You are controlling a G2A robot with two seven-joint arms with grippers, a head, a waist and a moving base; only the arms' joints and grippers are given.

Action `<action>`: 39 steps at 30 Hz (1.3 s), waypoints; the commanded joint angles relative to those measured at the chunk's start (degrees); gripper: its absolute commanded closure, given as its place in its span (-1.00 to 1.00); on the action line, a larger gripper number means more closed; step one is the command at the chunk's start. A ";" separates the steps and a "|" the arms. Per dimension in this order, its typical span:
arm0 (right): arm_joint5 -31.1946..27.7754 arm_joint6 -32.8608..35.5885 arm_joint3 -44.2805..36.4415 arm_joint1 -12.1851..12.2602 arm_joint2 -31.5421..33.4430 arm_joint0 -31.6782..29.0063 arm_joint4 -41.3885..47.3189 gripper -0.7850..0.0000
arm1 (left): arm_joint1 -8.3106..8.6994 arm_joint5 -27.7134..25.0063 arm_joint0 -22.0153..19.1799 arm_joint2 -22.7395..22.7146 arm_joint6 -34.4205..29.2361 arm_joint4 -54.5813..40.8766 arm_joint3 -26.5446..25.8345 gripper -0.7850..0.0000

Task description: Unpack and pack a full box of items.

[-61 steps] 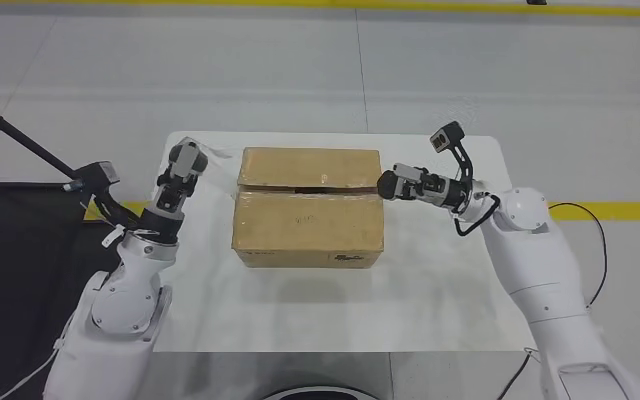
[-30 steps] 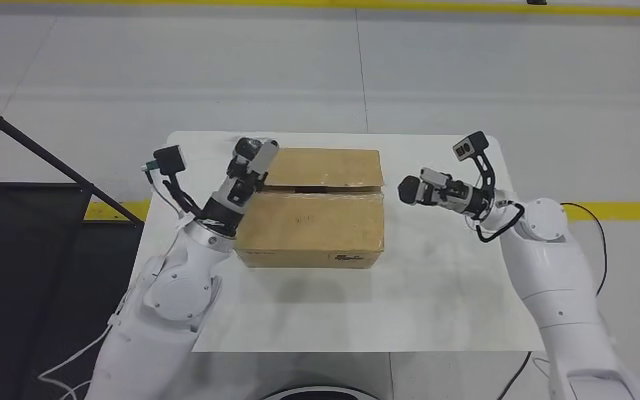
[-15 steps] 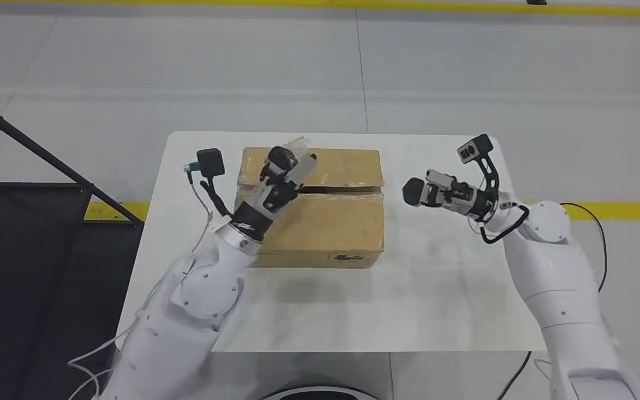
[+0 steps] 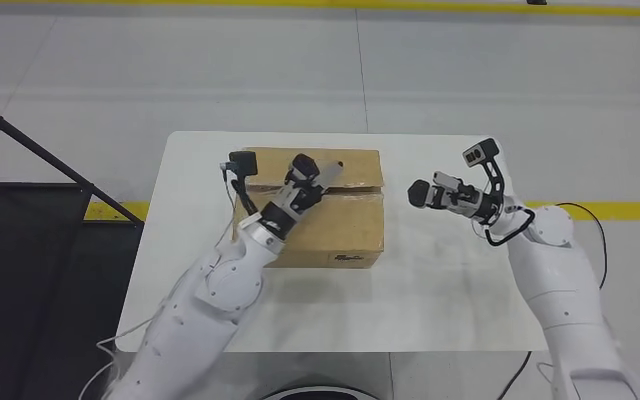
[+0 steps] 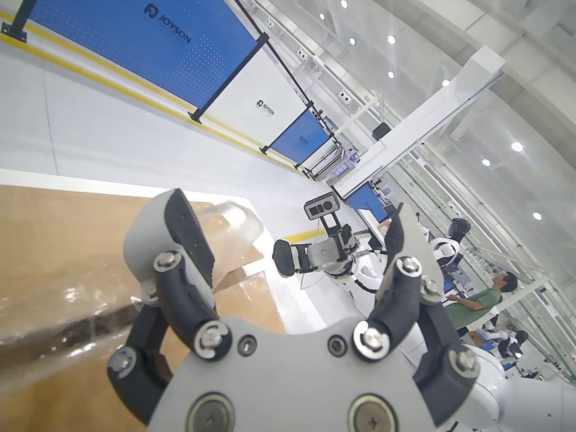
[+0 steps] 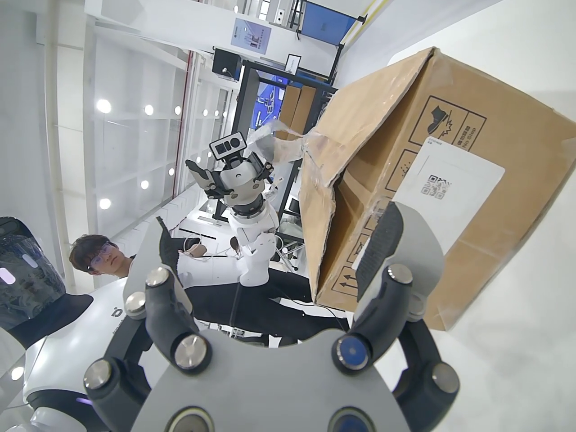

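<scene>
Top view, box: brown cardboard box [image 4: 345,225], flaps down, clear tape [image 5: 238,222] along the seam, beneath the left gripper [image 4: 308,168].
Left gripper: fingers spread, tape end lifted beside one finger.
Right gripper [image 4: 418,193]: fingers spread, box near, untouched.
Change: left gripper has been swung from beside the box to above it.

White table [image 4: 440,290], cardboard box [image 4: 340,225] resting on it
</scene>
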 commanded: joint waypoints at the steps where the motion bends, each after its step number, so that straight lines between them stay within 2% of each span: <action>1: -0.13 0.21 0.19 0.08 0.22 -0.08 0.17 -1.00 | -0.27 0.28 -0.61 0.73 0.04 0.15 0.79 -1.00; 13: -0.74 0.83 0.86 0.74 1.93 -1.59 1.25 -1.00 | -2.23 1.22 -4.00 5.20 1.37 1.29 6.21 -1.00; 21: -0.72 0.85 0.38 1.05 2.42 -2.24 1.42 -1.00 | -2.91 0.28 -3.85 5.52 0.87 0.89 5.23 -1.00; 28: -0.64 0.93 0.12 0.97 1.90 -1.66 1.43 -1.00 | -2.88 -0.78 -2.28 3.72 -1.16 0.27 1.61 -1.00; 32: -0.58 0.98 0.09 0.99 1.73 -1.57 1.35 -1.00 | -2.96 -1.36 -1.56 1.99 0.35 -0.54 -0.78 -1.00; 37: -0.70 0.87 0.23 1.09 1.85 -1.85 1.50 -1.00 | -2.48 -1.70 0.27 -4.55 1.19 -3.81 -4.02 -1.00; 39: -0.65 0.92 0.18 1.18 2.03 -2.08 1.71 -1.00 | -2.24 -0.64 0.95 -6.92 -0.75 -5.82 -3.81 -1.00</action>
